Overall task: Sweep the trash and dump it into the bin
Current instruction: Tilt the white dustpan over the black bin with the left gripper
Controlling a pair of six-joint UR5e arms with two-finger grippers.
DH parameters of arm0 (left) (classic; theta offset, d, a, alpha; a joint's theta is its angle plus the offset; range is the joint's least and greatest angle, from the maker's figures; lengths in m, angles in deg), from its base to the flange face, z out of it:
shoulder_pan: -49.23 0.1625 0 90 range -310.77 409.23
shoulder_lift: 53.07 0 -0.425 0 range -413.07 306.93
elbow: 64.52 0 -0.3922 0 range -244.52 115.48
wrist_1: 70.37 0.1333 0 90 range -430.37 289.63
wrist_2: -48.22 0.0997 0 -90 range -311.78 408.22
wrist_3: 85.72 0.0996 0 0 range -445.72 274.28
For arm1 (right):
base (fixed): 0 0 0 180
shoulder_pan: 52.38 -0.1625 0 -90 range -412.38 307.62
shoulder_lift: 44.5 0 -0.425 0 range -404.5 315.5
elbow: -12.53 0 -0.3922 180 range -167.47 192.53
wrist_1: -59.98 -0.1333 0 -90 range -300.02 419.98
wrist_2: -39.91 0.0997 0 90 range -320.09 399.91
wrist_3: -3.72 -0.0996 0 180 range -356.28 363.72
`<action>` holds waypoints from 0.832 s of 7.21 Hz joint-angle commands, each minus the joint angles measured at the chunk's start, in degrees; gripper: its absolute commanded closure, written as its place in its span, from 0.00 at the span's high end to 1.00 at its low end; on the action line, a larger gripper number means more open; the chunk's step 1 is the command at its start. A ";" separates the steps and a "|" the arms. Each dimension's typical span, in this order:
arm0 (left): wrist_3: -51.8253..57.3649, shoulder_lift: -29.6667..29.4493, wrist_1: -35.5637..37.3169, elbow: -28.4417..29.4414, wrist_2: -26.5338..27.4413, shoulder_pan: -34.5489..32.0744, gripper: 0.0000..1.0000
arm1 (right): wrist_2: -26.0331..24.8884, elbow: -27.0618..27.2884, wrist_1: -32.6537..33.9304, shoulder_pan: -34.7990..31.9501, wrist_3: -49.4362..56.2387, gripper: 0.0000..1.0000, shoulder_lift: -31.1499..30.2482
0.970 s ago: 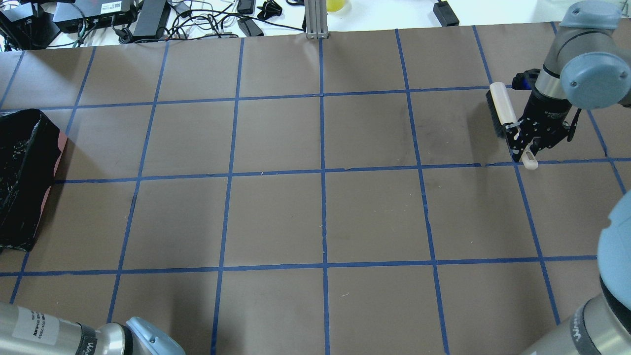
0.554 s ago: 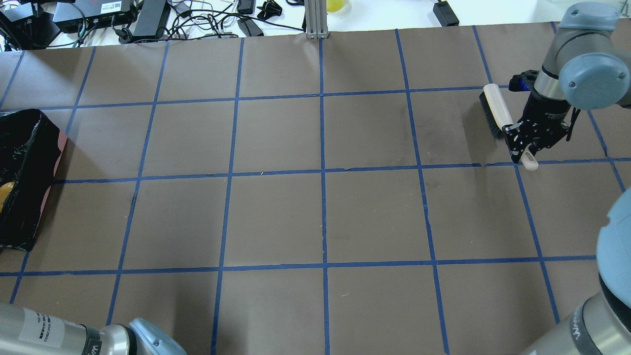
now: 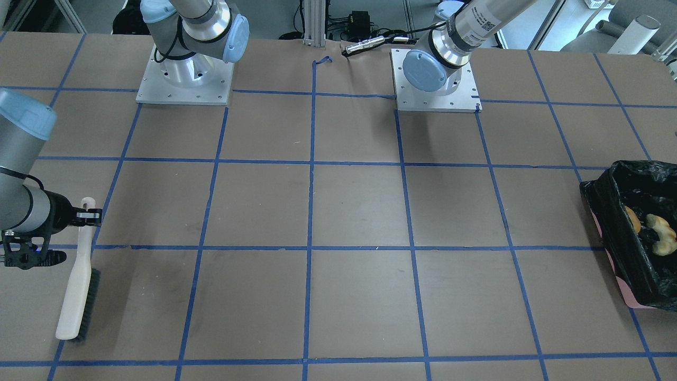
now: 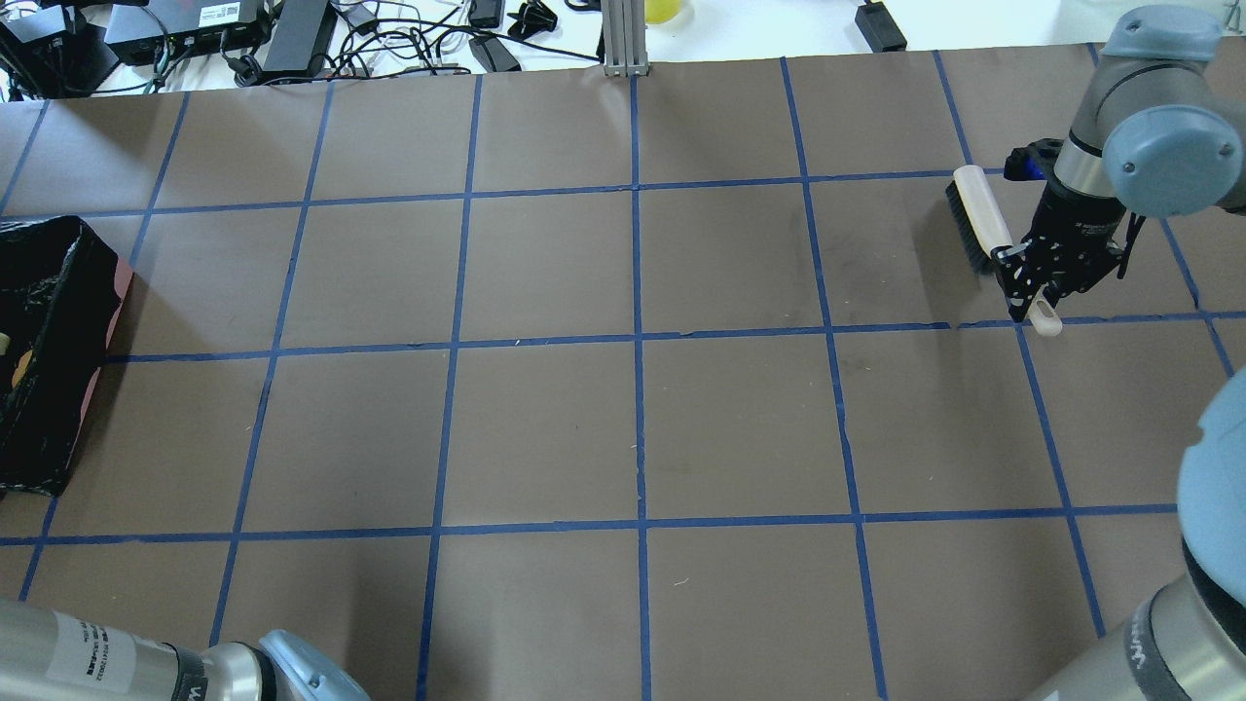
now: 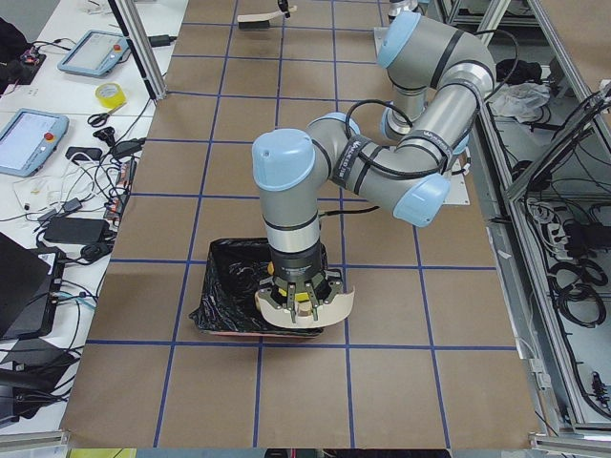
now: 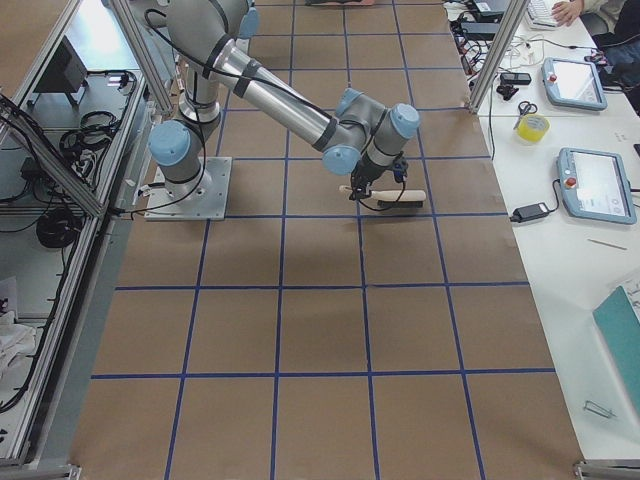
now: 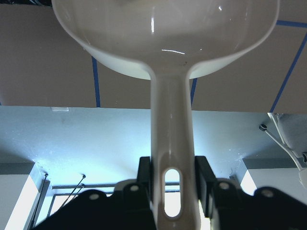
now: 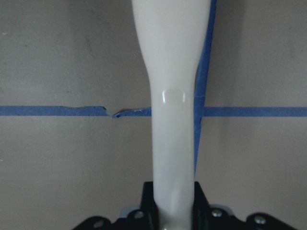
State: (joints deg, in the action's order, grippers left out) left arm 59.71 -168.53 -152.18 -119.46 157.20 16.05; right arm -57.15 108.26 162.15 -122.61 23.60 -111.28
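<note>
While the dustpan point(image 7: 163, 43) is clamped in the left gripper point(image 7: 171, 177) over the bin point(image 3: 597, 209), dumping is judged nearly done; trash point(image 3: 661, 237) is seen lying inside; the brush point(image 4: 981, 214) is clamped in the right gripper point(image 8: 173, 196), well apart; next, the dustpan is to be lifted clear.

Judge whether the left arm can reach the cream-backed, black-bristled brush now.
Unlikely: the left gripper is shut on the beige plastic dustpan at the black-lined pink bin, and the brush is clamped in the right gripper at the opposite end.
</note>
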 commanded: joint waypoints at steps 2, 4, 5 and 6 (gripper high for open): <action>-0.06 1.20 0.16 -0.17 3.51 -4.34 0.00 | 0.12 0.07 0.05 0.00 -0.02 0.00 0.24; -0.06 1.64 7.05 -3.48 7.72 -8.28 0.00 | 0.20 -0.01 1.19 0.09 0.42 0.06 0.95; 0.29 2.95 11.45 -7.34 8.35 -9.09 0.00 | 0.20 -0.01 1.28 0.09 0.16 0.20 0.95; 1.08 4.44 14.89 -10.86 8.35 -9.10 0.00 | 0.12 -0.01 1.37 0.09 0.42 0.58 1.03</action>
State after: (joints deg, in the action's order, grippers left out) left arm 60.08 -165.69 -141.81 -126.21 165.04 7.54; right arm -56.98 108.25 163.33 -122.52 23.90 -110.33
